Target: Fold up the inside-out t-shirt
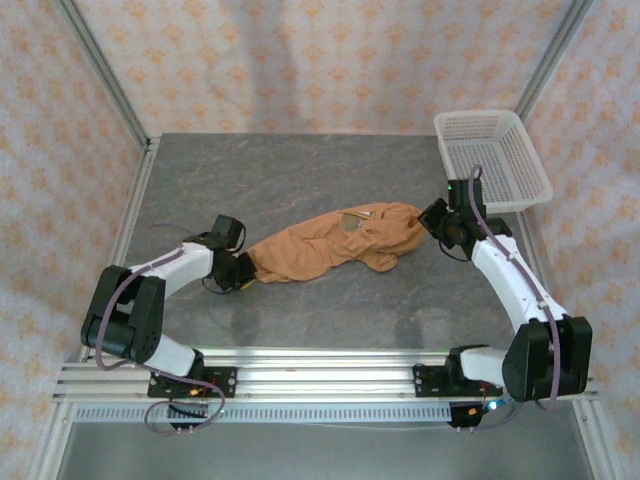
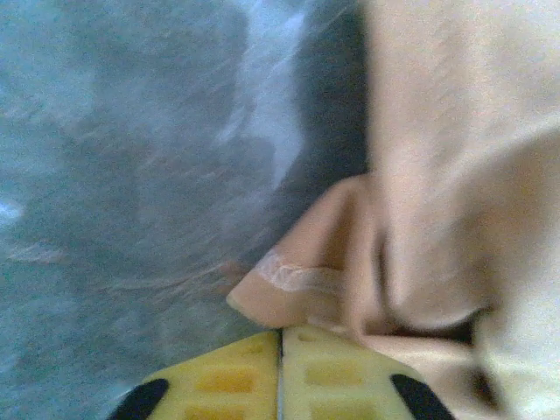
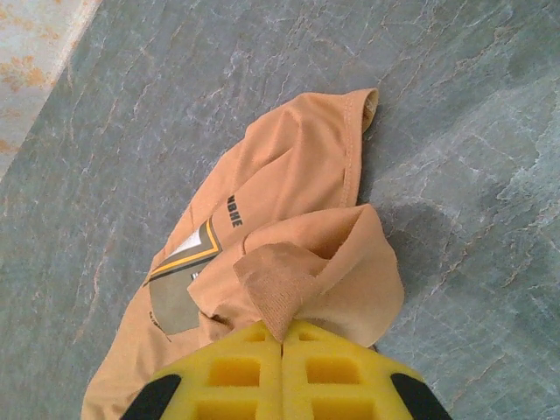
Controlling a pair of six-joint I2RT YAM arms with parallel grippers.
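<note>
Left gripper (image 2: pixel 281 336) clamped shut on the t-shirt (image 1: pixel 330 246) hem, right gripper (image 3: pixel 282 343) pinching its ribbed edge. Shirt bunched mid-table (image 1: pixel 300 170), between them.

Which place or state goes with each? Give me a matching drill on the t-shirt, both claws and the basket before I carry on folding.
Things:
1. t-shirt
2. left claw
3. right claw
4. white mesh basket

Places and states:
A. at the far right corner of the table
B. shut, pinching a ribbed edge of the cloth
C. bunched in a long heap mid-table
D. shut at a stitched hem, at the heap's left end

Pairs: 1-C, 2-D, 3-B, 4-A
</note>
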